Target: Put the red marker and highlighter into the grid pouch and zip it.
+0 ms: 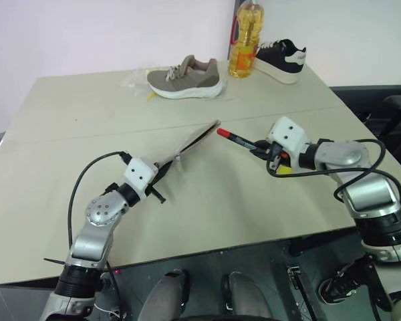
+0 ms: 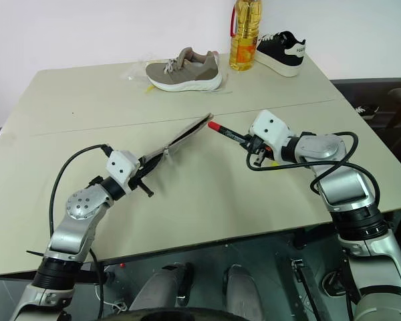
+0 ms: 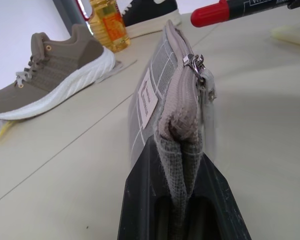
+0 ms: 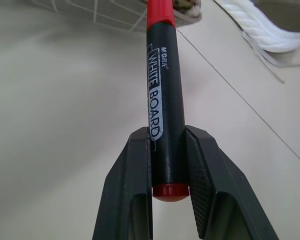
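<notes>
So the left tool [image 3: 182,200] is clamped on one short end of the grid pouch [image 1: 194,142], holding it up off the worktop [image 1: 67,107] on edge, with the zipper [image 3: 197,67] along the top and the small white label [image 3: 147,95] on its side. The right tool [image 4: 169,165] is pinched on the marker [image 1: 237,139], which has a black barrel with a red cap and red butt end. The red cap points toward the far end of the pouch, just beside it. The yellow highlighter [image 1: 283,171] lies on the worktop under the right tool. At the back of the worktop there's a tan sneaker [image 1: 185,79], a bottle of oil [image 1: 244,43] and a dark sneaker [image 1: 281,59].
</notes>
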`<state>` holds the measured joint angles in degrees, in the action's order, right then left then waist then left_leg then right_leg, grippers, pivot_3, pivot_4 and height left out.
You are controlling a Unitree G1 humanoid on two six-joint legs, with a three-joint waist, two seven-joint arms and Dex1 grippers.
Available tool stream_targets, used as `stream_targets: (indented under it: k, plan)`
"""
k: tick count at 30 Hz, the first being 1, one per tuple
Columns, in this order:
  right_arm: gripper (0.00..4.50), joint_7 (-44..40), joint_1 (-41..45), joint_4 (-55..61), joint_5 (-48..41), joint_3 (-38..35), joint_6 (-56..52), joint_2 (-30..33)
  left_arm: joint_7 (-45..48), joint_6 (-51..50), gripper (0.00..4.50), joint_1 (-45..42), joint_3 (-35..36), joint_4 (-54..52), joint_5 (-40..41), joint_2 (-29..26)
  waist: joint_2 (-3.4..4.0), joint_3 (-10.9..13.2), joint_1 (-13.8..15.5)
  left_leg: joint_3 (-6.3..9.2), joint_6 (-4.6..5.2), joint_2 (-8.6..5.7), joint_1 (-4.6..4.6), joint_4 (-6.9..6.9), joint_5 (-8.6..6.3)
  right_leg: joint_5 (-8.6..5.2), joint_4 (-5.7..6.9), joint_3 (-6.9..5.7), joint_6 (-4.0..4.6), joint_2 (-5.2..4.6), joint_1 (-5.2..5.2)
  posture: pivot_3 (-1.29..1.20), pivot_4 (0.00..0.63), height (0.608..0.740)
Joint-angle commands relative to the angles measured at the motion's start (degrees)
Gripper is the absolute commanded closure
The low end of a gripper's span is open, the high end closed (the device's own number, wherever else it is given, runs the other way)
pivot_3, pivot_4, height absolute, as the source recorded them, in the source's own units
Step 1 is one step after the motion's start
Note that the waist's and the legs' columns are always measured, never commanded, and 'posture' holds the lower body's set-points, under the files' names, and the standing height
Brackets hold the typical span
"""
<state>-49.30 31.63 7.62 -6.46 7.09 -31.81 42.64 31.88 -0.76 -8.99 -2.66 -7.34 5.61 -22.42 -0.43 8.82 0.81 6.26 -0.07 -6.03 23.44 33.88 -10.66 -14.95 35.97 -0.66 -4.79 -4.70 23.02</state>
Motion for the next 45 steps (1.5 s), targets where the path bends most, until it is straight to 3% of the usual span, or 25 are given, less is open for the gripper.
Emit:
stream_targets:
  k: [1, 18, 27, 33, 40, 45]
  plan:
    - [4.09, -0.31, 1.84, 1.52, -0.29, -0.59, 0.66, -0.01, 0.4, 0.65, 4.5, -0.04, -0.06, -2.21, 0.21, -0.38, 0.0, 0.0, -0.03, 0.0, 0.0, 0.0, 0.0, 0.0, 0.0, 0.0, 0.0, 0.0, 0.0, 0.0, 0.0, 0.0, 0.15, 0.74]
    - [4.09, -1.42, 1.94, 1.92, 3.35, 3.44, 3.03, 0.86, 1.69, 0.86, 4.5, 0.56, -1.34, -3.17, 0.2, -0.48, 0.0, 0.0, -0.05, 0.0, 0.0, 0.01, 0.0, 0.0, 0.0, 0.0, 0.01, 0.0, 0.0, 0.0, 0.01, 0.0, 0.15, 0.74]
    - [4.09, -7.43, 1.13, 3.2, 10.35, 9.66, 17.81, 5.71, 7.67, 1.14, 4.5, 0.93, -2.94, -4.7, 0.83, -4.32, -0.01, 0.01, -0.1, -0.01, -0.01, 0.01, 0.0, -0.01, -0.01, -0.02, 0.0, 0.0, 0.02, 0.0, 0.01, 0.0, 0.15, 0.74]
    - [4.09, -10.26, 2.27, 6.38, 13.34, 14.23, 26.97, 3.14, 15.29, -1.55, 4.5, 0.33, -4.33, -7.44, 4.05, -8.13, -0.02, 0.02, -0.17, 0.0, -0.02, 0.03, 0.0, -0.03, -0.01, -0.02, 0.0, 0.0, 0.03, 0.0, 0.03, 0.0, 0.15, 0.74]
    - [4.09, -9.97, 3.87, 4.07, 16.7, 14.95, 31.61, 0.0, 17.47, -2.85, 4.5, -0.04, -4.74, -8.66, 4.55, -9.48, -0.04, 0.02, -0.06, 0.01, -0.08, 0.02, 0.0, -0.01, -0.05, -0.03, -0.01, 0.0, 0.04, 0.0, 0.01, 0.0, 0.15, 0.74]
    - [1.74, -10.28, 4.11, 3.9, 11.45, 8.24, 24.68, -0.01, 14.25, -2.62, 4.5, 0.59, -3.51, -7.41, 3.51, -8.2, -0.05, 0.03, -0.06, 0.01, -0.02, 0.02, 0.0, -0.03, -0.01, -0.02, 0.0, 0.0, 0.04, 0.0, 0.03, 0.0, 0.15, 0.74]
